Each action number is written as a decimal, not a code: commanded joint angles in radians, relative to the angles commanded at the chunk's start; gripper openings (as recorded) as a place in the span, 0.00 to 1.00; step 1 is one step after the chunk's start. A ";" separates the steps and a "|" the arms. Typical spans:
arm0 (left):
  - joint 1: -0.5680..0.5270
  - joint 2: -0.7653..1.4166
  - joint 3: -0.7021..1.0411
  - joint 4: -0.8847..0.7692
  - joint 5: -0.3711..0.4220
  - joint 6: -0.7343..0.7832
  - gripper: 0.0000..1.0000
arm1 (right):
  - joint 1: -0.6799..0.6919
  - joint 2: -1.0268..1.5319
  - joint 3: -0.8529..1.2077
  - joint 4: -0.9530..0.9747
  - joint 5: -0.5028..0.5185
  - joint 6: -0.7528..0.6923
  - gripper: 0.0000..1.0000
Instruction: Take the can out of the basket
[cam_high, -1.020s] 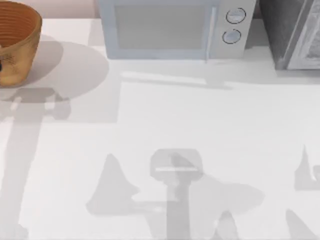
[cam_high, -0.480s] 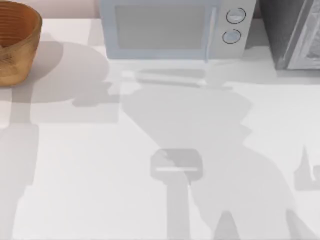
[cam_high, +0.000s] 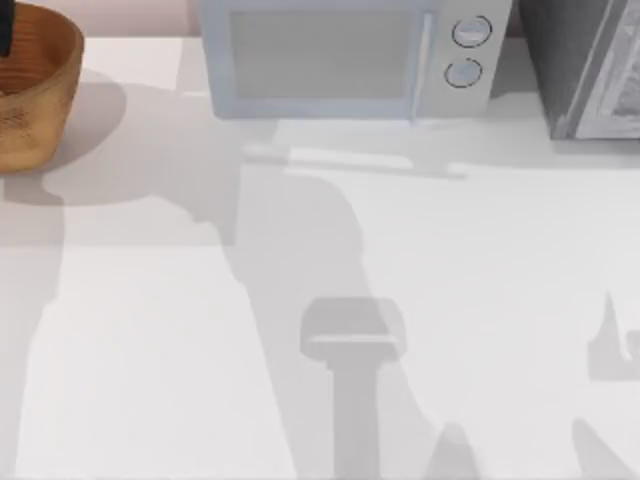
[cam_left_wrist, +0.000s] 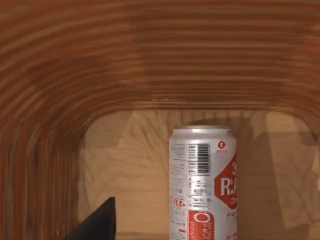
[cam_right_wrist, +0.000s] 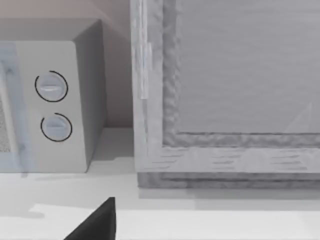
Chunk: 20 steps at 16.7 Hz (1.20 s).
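Observation:
The basket (cam_high: 35, 95) is a round orange-brown woven bowl at the table's far left back corner, partly cut off by the top view's edge. In the left wrist view its ribbed inner wall (cam_left_wrist: 150, 55) curves around the can (cam_left_wrist: 202, 182), a silver cylinder with a red label and a barcode. The can lies on its side on the basket's wooden floor. A dark piece of my left gripper (cam_high: 5, 30) shows over the basket's rim at the top view's left edge, and a dark tip of it (cam_left_wrist: 97, 222) sits beside the can, apart from it. A dark tip of my right gripper (cam_right_wrist: 95, 222) hangs above the table.
A pale blue microwave (cam_high: 350, 55) with two round knobs (cam_high: 470, 32) stands at the back centre. A grey textured appliance (cam_high: 590, 70) fills the back right corner. The right wrist view faces both of them. Arm shadows lie across the white tabletop (cam_high: 480, 260).
The dark piece of my left gripper has moved from the basket's near side to over its rim. The arm shadows have shifted across the table. The basket has stayed put.

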 joint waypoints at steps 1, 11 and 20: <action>0.005 0.048 0.033 -0.032 0.002 0.008 1.00 | 0.000 0.000 0.000 0.000 0.000 0.000 1.00; 0.011 0.146 0.090 -0.094 0.004 0.025 1.00 | 0.000 0.000 0.000 0.000 0.000 0.000 1.00; 0.004 0.252 0.070 0.033 0.003 0.015 1.00 | 0.000 0.000 0.000 0.000 0.000 0.000 1.00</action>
